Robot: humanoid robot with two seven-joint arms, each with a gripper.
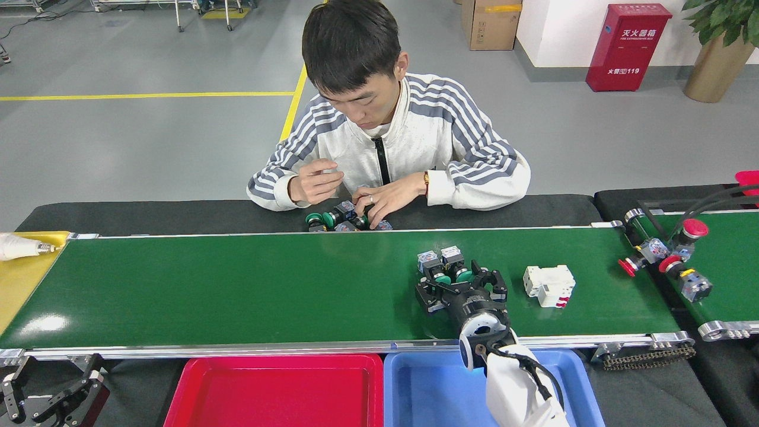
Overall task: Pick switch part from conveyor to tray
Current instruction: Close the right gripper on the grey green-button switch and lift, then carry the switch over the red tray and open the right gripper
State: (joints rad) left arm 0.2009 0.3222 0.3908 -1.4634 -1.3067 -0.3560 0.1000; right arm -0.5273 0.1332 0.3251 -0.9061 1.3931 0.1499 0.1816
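Two switch parts [442, 265] with green button caps and blue-grey bodies lie side by side on the green conveyor [237, 284], right of its middle. My right gripper [459, 285] reaches over the near rail and stands open, its black fingers [424, 293] flanking the green caps without closing on them. A blue tray [427, 388] sits just below that arm, and a red tray [276, 391] lies to its left. My left gripper [50, 396] hangs low at the bottom left, off the belt, with its fingers apart and nothing in them.
A white breaker block [548, 286] lies on the belt right of my gripper. A person sits behind the conveyor with both hands over a pile of switch parts [341, 219]. A second green belt [723, 279] at the right carries red buttons. A yellow surface [24, 273] is at far left.
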